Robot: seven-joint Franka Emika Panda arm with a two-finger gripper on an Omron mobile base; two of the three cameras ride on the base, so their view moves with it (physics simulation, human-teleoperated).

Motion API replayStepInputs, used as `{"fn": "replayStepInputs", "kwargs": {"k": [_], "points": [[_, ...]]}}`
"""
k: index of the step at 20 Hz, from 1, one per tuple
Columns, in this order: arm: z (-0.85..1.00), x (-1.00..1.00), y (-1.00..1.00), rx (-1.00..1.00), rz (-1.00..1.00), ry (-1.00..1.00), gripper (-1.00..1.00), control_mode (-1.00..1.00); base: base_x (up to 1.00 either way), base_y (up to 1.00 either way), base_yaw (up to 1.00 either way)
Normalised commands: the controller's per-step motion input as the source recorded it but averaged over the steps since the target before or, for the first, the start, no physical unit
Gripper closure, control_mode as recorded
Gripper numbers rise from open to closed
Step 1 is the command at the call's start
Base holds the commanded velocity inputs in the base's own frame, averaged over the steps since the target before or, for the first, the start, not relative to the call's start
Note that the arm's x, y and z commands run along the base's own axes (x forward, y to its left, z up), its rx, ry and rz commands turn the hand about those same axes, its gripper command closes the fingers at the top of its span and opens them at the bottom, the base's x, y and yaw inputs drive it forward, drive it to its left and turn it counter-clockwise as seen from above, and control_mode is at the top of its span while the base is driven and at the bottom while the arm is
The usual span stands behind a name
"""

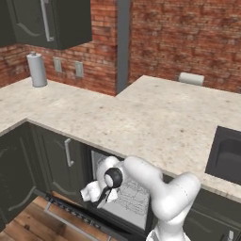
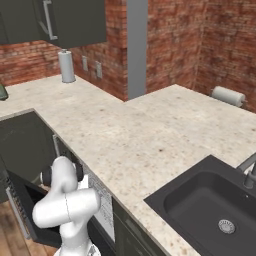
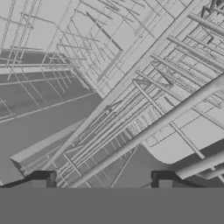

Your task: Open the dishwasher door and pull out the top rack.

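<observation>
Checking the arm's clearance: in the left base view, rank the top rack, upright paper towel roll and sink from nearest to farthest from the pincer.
1. top rack, right beside the pincer, inside the dishwasher.
2. sink, far right, in the counter.
3. upright paper towel roll, back left corner.

Even, flat rendered light across kitchen; tabletop [image 1: 141, 117] bright, no glare. Soft dark shade under tabletop edge. Base views slightly soft, low resolution. Hand view grey, washed out; wire grid crisp, no edge distortion.
</observation>
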Motion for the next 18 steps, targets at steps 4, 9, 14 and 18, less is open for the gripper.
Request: {"fn": "replayStepInputs", "kwargs": {"k": [4, 9, 14, 18], "points": [[0.00, 0.69, -0.39, -0.27, -0.11, 0.00, -1.00, -1.00, 0.00, 0.00, 0.00], [0.06, 0.29, -0.35, -0.25, -0.07, -0.02, -1.00, -1.00, 0.00, 0.00, 0.00], [0.61, 0.00, -0.20, -0.11, -0.04, -0.08, -1.00, -1.00, 0.00, 0.00, 0.00], [0.62, -0.02, -0.06, -0.03, -0.02, -0.09, -1.00, -1.00, 0.00, 0.00, 0.00]]}}
